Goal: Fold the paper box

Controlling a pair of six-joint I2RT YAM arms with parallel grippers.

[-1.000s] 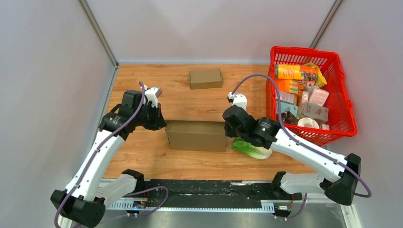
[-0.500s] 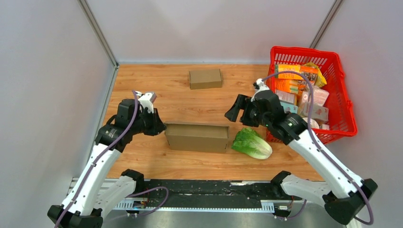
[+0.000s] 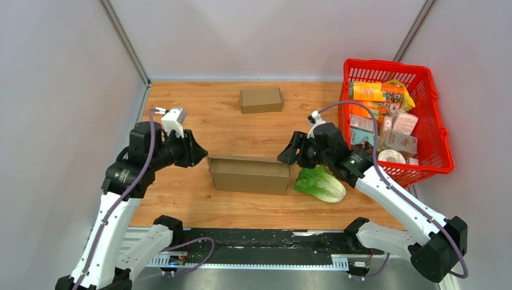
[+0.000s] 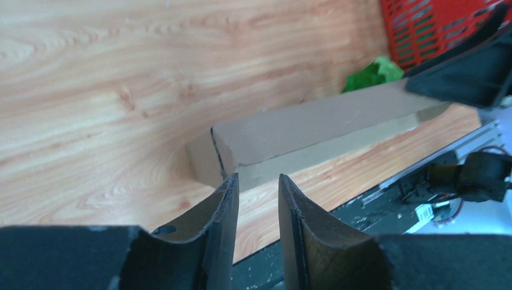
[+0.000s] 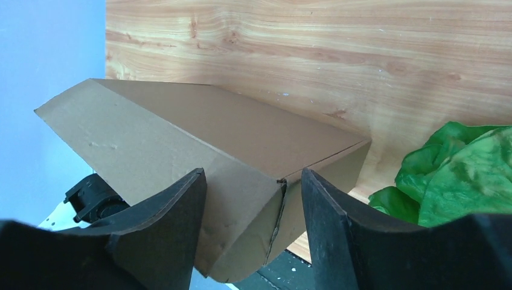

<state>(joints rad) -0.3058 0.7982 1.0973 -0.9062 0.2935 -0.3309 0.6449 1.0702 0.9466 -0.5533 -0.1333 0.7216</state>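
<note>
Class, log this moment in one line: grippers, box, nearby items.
paper box: lying on table | left gripper: open, at its left end | right gripper: open, at its right end | lettuce: beside that end

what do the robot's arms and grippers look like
The left arm and right arm are white tubular links with black joints, each trailed by a lilac cable. The left gripper and right gripper are black, with two curved tapering fingers.
</note>
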